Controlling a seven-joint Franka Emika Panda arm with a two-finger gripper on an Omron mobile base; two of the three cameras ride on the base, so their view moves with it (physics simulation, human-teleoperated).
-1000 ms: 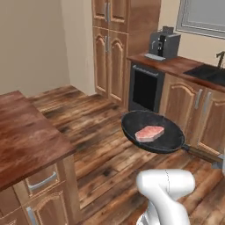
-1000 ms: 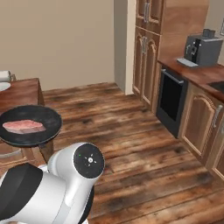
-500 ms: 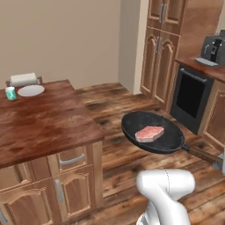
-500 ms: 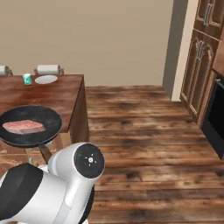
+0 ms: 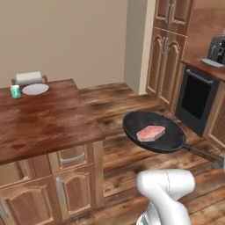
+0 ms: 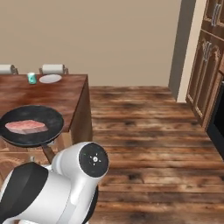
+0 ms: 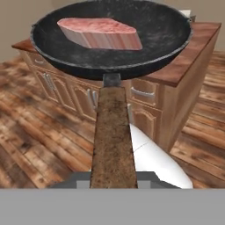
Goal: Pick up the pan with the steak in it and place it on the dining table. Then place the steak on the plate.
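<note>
1. carrying the pan [image 5: 154, 132] level in the air beside the dining table [image 5: 44, 121], not yet over it, so the steak [image 5: 150, 132] stays flat inside.
2. gripper clamped shut on the pan's wooden handle [image 7: 112, 140], held far back to keep clear of the bowl.
3. plate [image 5: 35, 89] waits at the table's far end, by a teal mug [image 5: 16, 91], well apart from the pan.

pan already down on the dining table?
No. In the left base view the pan, with the steak in it, hangs in the air over the wood floor, off to the side of the dining table.
</note>
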